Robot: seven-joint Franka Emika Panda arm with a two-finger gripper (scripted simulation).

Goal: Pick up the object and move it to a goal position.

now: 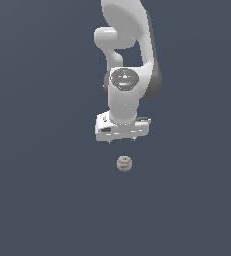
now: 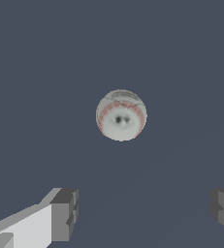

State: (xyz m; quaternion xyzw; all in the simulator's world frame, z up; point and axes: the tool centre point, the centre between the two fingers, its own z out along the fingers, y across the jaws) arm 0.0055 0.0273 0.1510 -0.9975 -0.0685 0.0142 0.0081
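Hovering above the ball [image 1: 124, 163], apart from it, the tool [image 1: 122, 140], fingers spread wide, empty.

An off-white ball [image 1: 124, 163] with reddish stitching lies on the dark floor.

Flat, even simulator light — no cast shadows, no glare; both renders look coarse and slightly soft.

Off-white ball [image 2: 121, 115] with reddish stitching, dark marks; white arm [image 1: 127, 60]
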